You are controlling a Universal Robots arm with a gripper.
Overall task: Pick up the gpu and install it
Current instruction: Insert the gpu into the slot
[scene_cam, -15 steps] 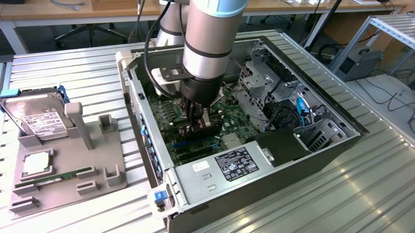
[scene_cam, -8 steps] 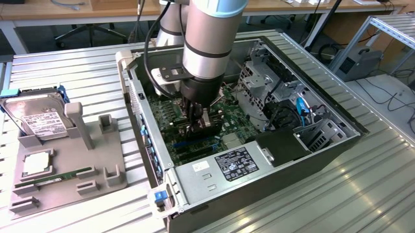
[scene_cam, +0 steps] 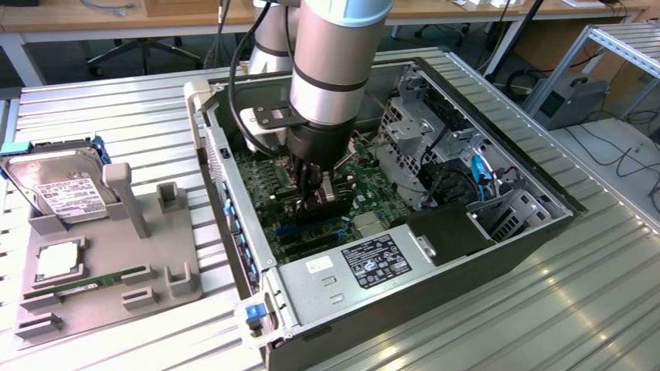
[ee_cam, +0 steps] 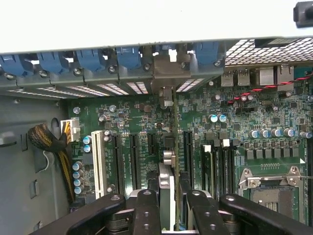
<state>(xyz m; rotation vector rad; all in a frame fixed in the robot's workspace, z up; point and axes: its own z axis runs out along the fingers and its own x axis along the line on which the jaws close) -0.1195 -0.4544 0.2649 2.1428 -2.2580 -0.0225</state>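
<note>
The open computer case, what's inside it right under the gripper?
Inside the open grey metal computer case, the gripper holds the thin dark gpu card edge-on above the green motherboard and its black expansion slots. The slot directly beneath the card is covered.

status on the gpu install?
Gripper shut on gpu, down inside the open case. Card edge-on over motherboard slots, bracket at rear panel. Nothing blocking seen.
</note>
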